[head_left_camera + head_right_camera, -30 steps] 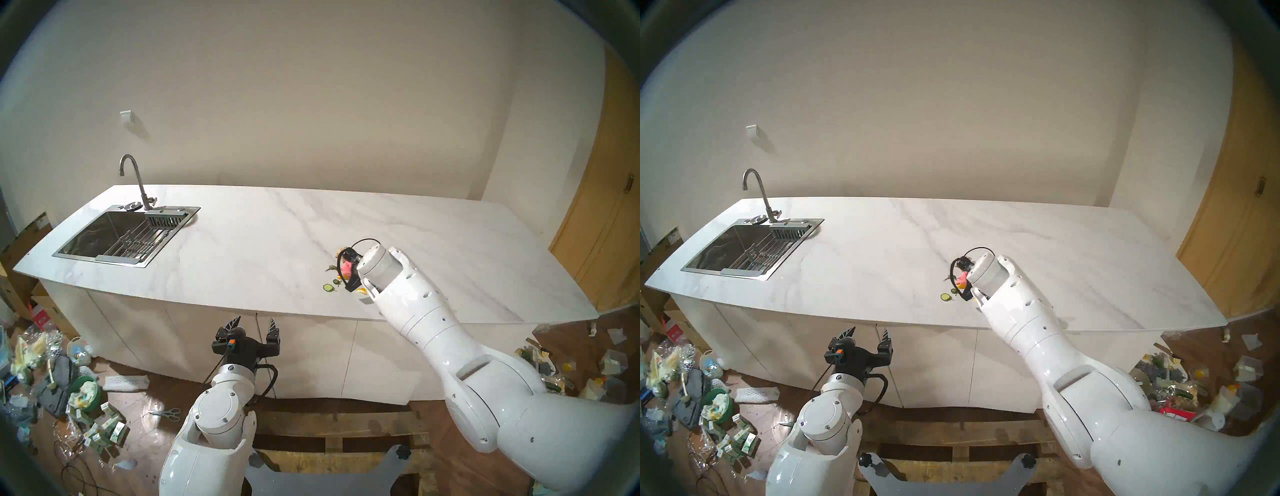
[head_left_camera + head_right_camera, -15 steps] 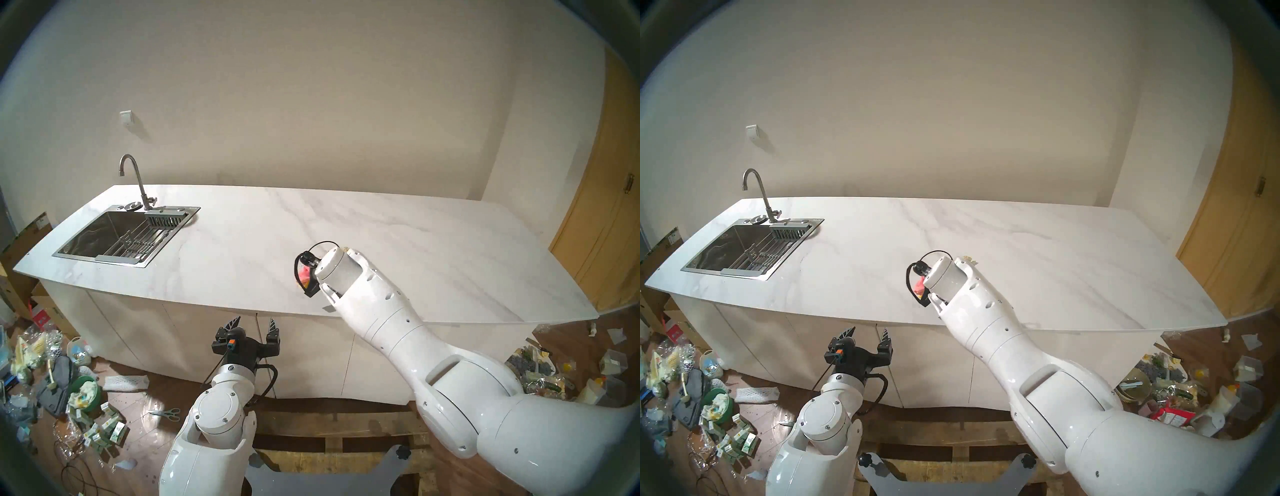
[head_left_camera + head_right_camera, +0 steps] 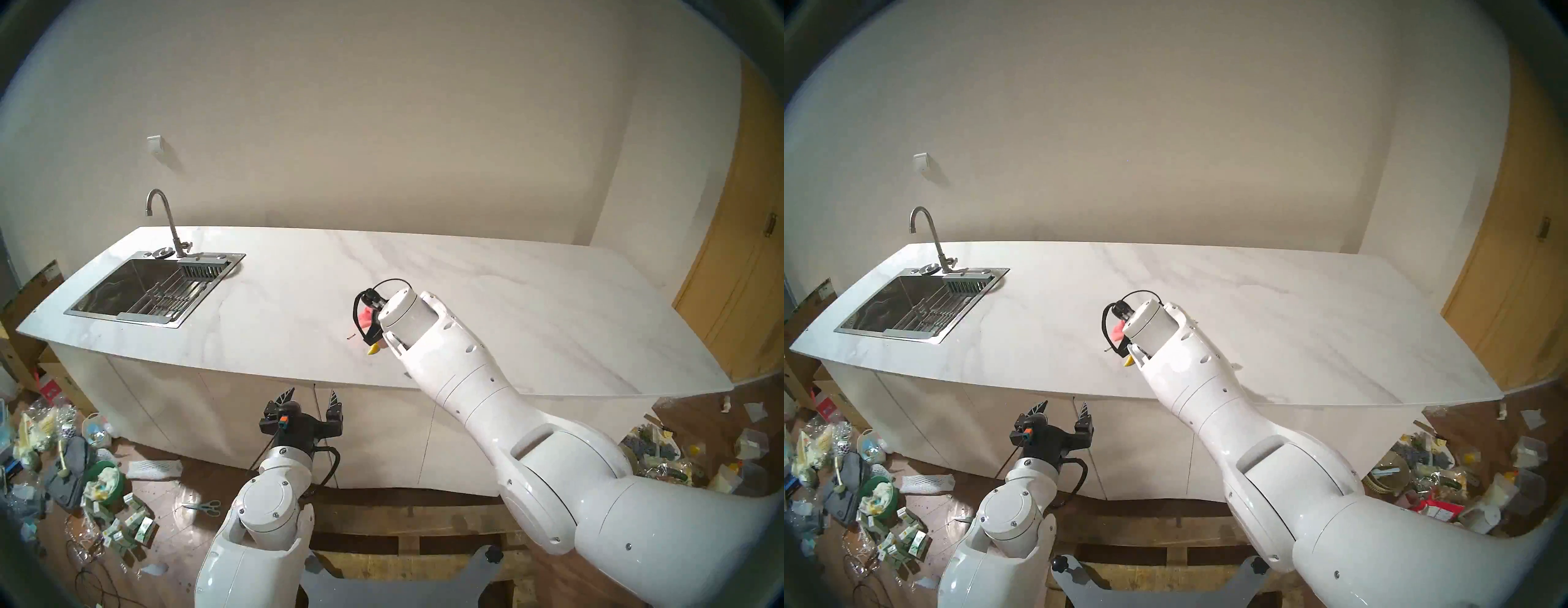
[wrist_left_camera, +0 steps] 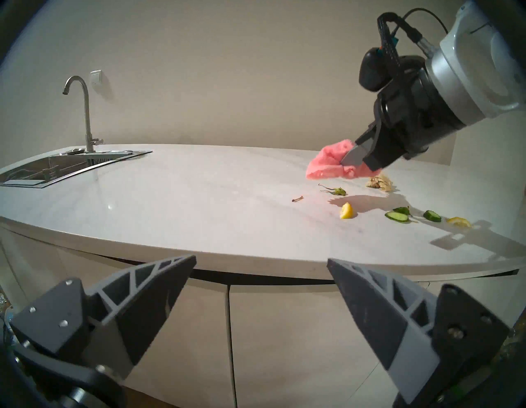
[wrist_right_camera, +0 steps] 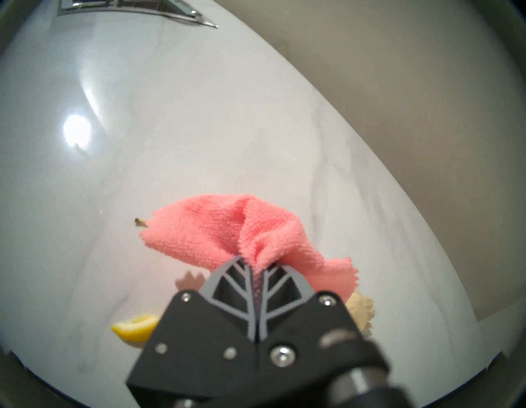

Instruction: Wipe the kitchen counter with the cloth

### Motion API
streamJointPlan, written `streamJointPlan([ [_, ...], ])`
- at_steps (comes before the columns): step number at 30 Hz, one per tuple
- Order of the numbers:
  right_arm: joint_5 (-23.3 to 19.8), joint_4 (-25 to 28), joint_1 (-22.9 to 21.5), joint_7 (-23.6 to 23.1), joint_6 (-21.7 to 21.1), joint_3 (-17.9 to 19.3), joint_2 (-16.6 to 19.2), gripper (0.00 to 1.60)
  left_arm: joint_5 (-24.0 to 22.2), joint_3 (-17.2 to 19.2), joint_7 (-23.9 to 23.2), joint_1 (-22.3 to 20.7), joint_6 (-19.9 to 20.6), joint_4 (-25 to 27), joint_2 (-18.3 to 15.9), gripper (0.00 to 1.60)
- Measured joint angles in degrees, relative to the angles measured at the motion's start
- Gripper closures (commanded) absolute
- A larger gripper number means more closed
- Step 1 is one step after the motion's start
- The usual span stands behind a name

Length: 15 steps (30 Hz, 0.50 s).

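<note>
— Over the middle of the bench (image 3: 297, 305), what is seen at the right end effector (image 5: 257, 266)?

— The cloth (image 5: 227, 230) is pinched between its two fingers, which are pressed together on a gathered fold. A salmon-pink fabric with a fine looped weave and a frayed edge is shown, bunched at the grip and fanned out beyond the fingertips. From the left wrist view it is seen drooping to the marble-look slab; whether its lower edge touches the surface cannot be told.

— Can any writing or brand be read?

— None can be made out on the cloth, the arms or the bench. Small printed cartons (image 3: 131, 528) are scattered on the floor to the left, but their print is too small to be read.

— What lies near the cloth?

— A lemon wedge (image 4: 346, 211) is seen just in front of it, with a beige crumpled wad (image 4: 380, 182) beside the cloth, a green stem scrap (image 4: 337, 191), a small brown bit (image 4: 297, 199) and cucumber slices (image 4: 397, 216) further right. The sink (image 3: 127, 297) and faucet (image 3: 165, 220) are well apart, at the left end.

— And the left end effector (image 3: 312, 397)?

— It is held below the bench edge, before the white cabinet fronts, with its fingers spread wide and nothing between them.
</note>
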<state>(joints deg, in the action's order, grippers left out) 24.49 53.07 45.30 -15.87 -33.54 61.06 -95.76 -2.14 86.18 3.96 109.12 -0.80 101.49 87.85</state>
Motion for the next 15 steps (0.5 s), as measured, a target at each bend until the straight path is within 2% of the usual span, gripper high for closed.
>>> streamJointPlan([
  [8, -1.17, 5.08, -0.30, 2.07, -0.06, 5.37, 2.17, 1.60, -0.03, -0.03, 0.05, 0.00, 0.00, -0.01, -0.04, 0.00],
  [15, -0.59, 4.36, -0.29, 7.55, 0.05, 9.58, 2.76, 1.60, -0.07, -0.05, 0.06, 0.02, 0.00, 0.02, -0.07, 0.00],
])
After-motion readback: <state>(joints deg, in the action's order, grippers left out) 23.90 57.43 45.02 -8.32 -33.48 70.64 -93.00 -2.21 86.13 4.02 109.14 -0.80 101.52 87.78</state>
